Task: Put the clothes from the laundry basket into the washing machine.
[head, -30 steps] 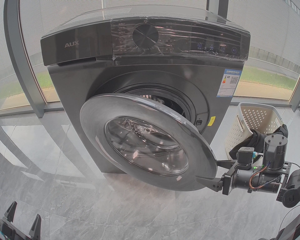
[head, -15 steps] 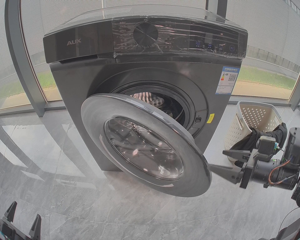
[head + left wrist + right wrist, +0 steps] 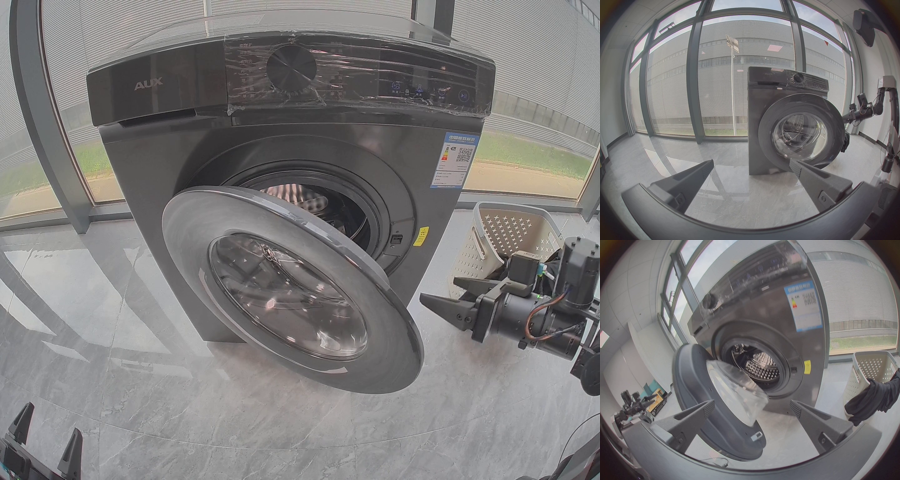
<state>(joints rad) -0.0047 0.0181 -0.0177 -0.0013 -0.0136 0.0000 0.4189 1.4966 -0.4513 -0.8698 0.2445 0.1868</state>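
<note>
As the door hangs wide, left tool: nearest to us, well out in front of the washing machine, low over the floor, fingers spread wide and nothing between them.
Right tool: in the air off the washing machine's front right corner, pointing across toward it, jaws wide apart and empty, close to the door's free edge but not touching it.
Door: swung out from the washing machine on its left hinge, glass bowl facing the room.
Drum: open behind the door, perforated metal on show, no cloth visible in the part we can see.
Laundry basket: pale, perforated, on the floor just right of the washing machine, behind the right tool.
Clothes: and there it is, a dark garment draped over the basket's rim, hanging down its outer wall, apart from the washing machine.
Windows: tall panes behind the washing machine.
</note>
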